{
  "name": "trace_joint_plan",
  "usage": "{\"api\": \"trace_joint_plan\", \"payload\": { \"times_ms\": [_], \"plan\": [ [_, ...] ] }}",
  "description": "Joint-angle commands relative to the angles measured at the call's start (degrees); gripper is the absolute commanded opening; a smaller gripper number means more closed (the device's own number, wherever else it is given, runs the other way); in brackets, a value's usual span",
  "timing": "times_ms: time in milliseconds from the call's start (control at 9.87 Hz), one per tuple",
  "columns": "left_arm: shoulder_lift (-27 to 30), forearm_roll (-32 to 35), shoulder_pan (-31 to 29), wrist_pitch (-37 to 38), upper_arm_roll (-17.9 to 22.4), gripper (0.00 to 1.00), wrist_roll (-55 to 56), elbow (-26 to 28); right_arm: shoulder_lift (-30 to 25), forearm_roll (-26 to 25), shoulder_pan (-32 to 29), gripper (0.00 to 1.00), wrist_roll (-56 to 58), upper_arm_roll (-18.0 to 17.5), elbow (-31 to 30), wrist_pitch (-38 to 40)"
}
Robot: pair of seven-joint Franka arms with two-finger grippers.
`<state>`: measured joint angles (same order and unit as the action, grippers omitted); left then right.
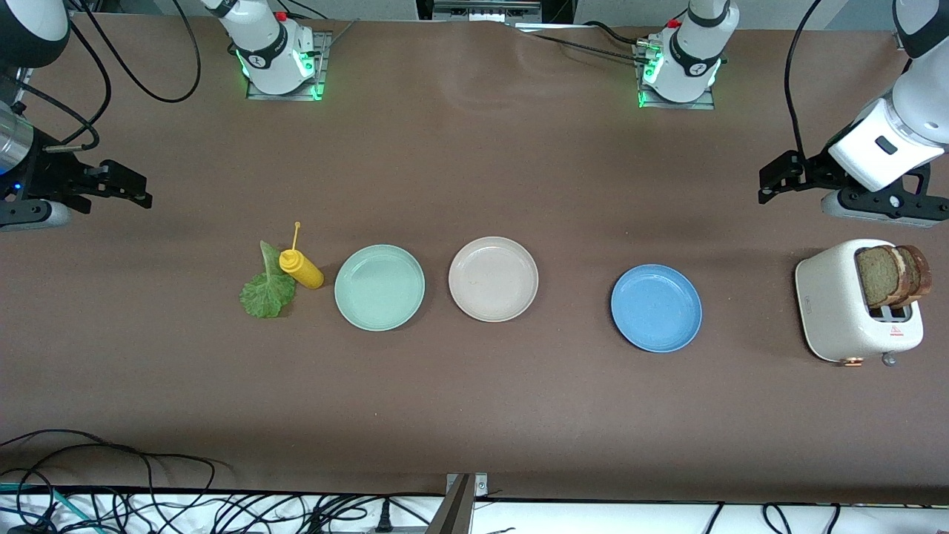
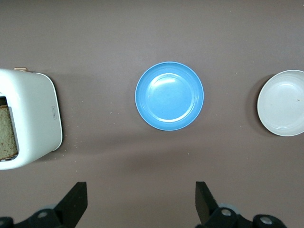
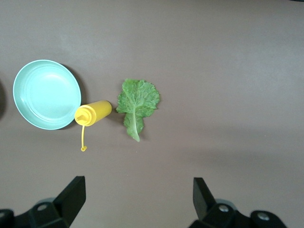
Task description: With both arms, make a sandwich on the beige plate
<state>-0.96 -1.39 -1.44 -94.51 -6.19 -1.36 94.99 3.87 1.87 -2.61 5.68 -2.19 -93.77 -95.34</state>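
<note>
Front view: a brown table point(image 1: 474, 386) is seen from above. Three plates lie in a row: a mint green plate point(image 1: 379, 287), the beige plate point(image 1: 493, 279) beside it, and a blue plate point(image 1: 656, 308) toward the left arm's end. The beige plate is bare; no sandwich has been assembled. A lettuce leaf point(image 1: 265, 289) lies flat beside a tipped yellow mustard bottle point(image 1: 300, 268), toward the right arm's end. Two bread slices point(image 1: 892, 275) stand upright in a white toaster point(image 1: 852, 311). The right gripper point(image 1: 126, 185) is held over bare table at its own end, the left gripper point(image 1: 775, 178) over the table close to the toaster.

Left wrist view: the left gripper's jaws are spread wide and empty, with the blue plate, the toaster and an edge of the beige plate below.

Right wrist view: the right gripper's jaws are likewise spread and empty, above the lettuce, bottle and mint plate.

The bread is judged light and crumbly, best pinched gently by its exposed top edge; the lettuce is judged thin, limp and easily torn, best taken at its stem
</note>
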Motion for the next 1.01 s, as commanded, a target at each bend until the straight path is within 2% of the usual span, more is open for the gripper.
{"api": "trace_joint_plan", "payload": {
  "times_ms": [0,912],
  "plan": [
    [0.26,0.33,-0.58,1.00,-0.49,1.00,-0.22,-0.59,0.61,1.03,0.14,1.00,-0.05,0.00,1.05,1.12],
    [0.00,0.34,-0.85,1.00,-0.23,1.00,-0.22,-0.59,0.96,1.03,0.23,1.00,-0.84,0.17,0.78,2.00]
  ]
}}
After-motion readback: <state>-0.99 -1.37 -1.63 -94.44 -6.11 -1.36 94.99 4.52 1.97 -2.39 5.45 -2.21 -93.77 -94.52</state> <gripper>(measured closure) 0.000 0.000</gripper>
